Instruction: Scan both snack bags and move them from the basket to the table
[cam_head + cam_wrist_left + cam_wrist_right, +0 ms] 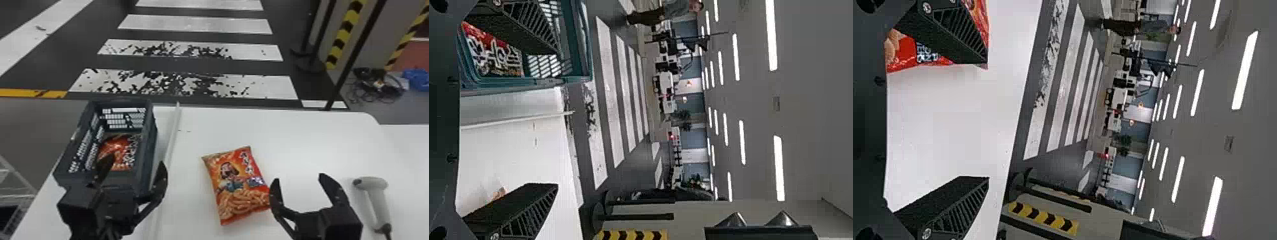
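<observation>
My left gripper (136,160) gapes at the basket (147,146); I should centre over the red snack bag (116,147) inside, then pinch lightly. My right gripper (298,177) stands open.

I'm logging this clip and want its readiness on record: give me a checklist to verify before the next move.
1. Left hand open: ok.
2. Left hand centred over the bag in the basket: not ok; one finger shows right of the basket.
3. Right hand open and empty: ok.
4. Both bags on the table: not ok, only one.
5. Scanner on the table: ok.
6. Bags scanned: cannot tell.
</observation>
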`<act>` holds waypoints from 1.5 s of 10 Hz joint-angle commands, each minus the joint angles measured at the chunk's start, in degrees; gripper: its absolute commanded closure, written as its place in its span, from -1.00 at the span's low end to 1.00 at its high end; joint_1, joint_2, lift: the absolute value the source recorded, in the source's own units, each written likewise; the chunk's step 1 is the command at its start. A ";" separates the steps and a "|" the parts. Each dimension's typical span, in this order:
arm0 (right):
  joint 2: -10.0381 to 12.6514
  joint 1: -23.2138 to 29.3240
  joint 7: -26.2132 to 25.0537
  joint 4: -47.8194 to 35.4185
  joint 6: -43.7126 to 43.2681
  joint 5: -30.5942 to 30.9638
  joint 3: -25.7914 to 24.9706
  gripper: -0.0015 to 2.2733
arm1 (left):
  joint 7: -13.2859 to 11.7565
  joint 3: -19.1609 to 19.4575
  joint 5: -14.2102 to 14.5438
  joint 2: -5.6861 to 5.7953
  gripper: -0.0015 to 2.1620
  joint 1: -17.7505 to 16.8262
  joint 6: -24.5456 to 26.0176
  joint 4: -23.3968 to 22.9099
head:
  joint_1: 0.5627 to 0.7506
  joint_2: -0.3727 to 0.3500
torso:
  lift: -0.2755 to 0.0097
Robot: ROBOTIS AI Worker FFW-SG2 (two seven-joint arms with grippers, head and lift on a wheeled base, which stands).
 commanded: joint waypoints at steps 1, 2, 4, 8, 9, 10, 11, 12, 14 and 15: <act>-0.06 0.43 4.13 0.04 1.55 -1.59 -1.71 -0.92 | -0.04 2.27 1.58 -0.58 -0.96 1.85 0.08 -0.08 | 0.41 0.03 | 0.24; -1.29 0.61 6.77 0.04 2.78 -1.24 -1.80 -0.92 | -0.30 4.20 2.55 -1.46 -0.96 3.26 0.08 -0.78 | 0.41 0.10 | 0.24; -3.32 0.69 11.69 -0.05 5.94 1.31 0.04 -0.92 | -0.39 6.49 2.99 -1.81 -0.96 5.80 0.25 -2.28 | 0.41 0.26 | 0.24; -8.68 -0.54 12.39 0.04 12.98 7.55 6.46 -0.92 | -1.00 7.72 3.34 -1.81 -0.96 7.56 0.25 -1.57 | 0.41 0.49 | 0.24; -8.94 -0.80 12.22 0.04 14.56 10.19 8.75 -0.92 | -1.09 7.81 3.34 -1.81 -0.96 7.83 0.25 -1.31 | 0.41 0.52 | 0.24; -9.03 -1.59 11.87 -0.14 17.37 14.94 12.09 -0.92 | -1.53 7.89 3.34 -1.81 -0.96 8.00 0.25 -0.87 | 0.41 0.56 | 0.24; -9.38 -2.65 11.60 -0.22 20.36 18.19 14.90 -0.92 | -1.71 7.89 3.34 -1.81 -0.96 8.00 0.25 -0.52 | 0.41 0.62 | 0.24; -9.64 -4.58 11.60 -0.22 23.87 20.65 17.62 -0.92 | -1.79 7.81 3.34 -1.81 -0.96 8.09 0.25 -0.34 | 0.41 0.68 | 0.24; -9.29 -8.89 11.43 0.22 30.55 23.90 22.90 -0.92 | -1.88 7.89 3.34 -1.81 -0.96 8.44 0.08 -0.08 | 0.41 0.77 | 0.24; -8.76 -10.73 11.25 1.53 32.31 25.75 25.18 -0.92 | -1.97 7.89 3.43 -1.81 -0.96 8.62 -0.10 0.36 | 0.41 0.78 | 0.24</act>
